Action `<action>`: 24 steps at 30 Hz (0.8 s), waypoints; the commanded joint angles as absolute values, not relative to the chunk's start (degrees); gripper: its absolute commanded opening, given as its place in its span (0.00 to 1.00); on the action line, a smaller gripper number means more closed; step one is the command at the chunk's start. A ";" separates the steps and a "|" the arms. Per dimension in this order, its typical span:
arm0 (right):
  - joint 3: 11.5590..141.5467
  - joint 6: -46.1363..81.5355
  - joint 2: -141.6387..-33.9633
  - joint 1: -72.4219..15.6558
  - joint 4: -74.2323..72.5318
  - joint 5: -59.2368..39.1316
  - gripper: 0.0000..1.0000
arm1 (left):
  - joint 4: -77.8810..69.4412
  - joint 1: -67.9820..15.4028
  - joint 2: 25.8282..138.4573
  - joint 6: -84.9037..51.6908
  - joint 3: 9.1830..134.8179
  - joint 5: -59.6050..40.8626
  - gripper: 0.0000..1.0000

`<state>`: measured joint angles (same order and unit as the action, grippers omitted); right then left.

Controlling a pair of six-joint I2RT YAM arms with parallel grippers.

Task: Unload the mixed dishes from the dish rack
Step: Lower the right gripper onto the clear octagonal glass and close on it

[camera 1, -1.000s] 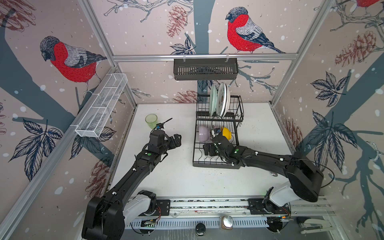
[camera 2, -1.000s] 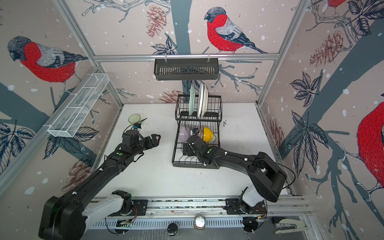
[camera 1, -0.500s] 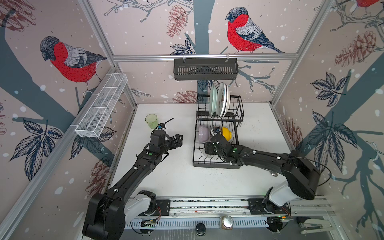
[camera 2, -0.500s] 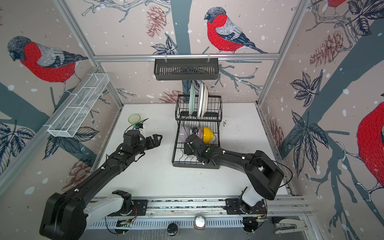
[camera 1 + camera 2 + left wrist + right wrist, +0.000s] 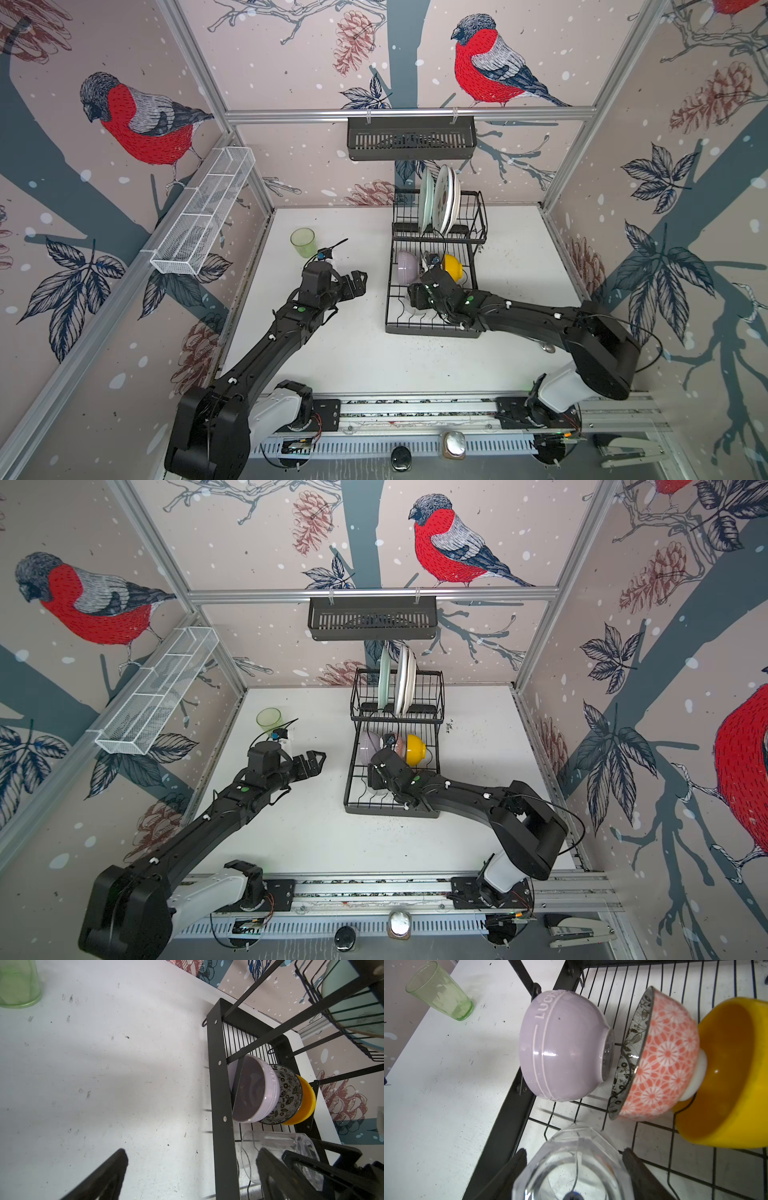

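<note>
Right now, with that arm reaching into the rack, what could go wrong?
The right end effector grips the smooth clear glass; it might slip when lifted.
The lilac bowl and pink-patterned bowl lean on edge close beside it; a bump could topple them.
The open left end effector hovers beside the dish rack; swinging the glass that way could cause a clash.

Cropping the clear glass [image 5: 571, 1167] and yellow bowl [image 5: 726, 1074] at the right wrist view's edge; mostly burying that glass under the right gripper [image 5: 412, 300] in both top views.
</note>
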<state>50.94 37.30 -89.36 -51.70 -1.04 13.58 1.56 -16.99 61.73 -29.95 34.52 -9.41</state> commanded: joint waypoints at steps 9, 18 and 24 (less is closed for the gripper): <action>49.86 38.51 -87.31 -51.54 0.18 11.91 0.62 | -2.20 -17.22 60.64 -30.01 34.59 -12.48 0.97; 47.77 38.42 -84.96 -51.08 0.02 12.49 0.60 | -3.14 -18.23 59.77 -31.07 34.33 -12.83 0.97; 45.61 38.58 -82.41 -49.86 -0.58 11.43 0.60 | -3.30 -20.16 58.97 -32.00 33.47 -11.69 0.97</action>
<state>46.09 38.72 -83.31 -50.28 0.84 11.88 -0.80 -19.62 59.27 -31.38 33.69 -11.94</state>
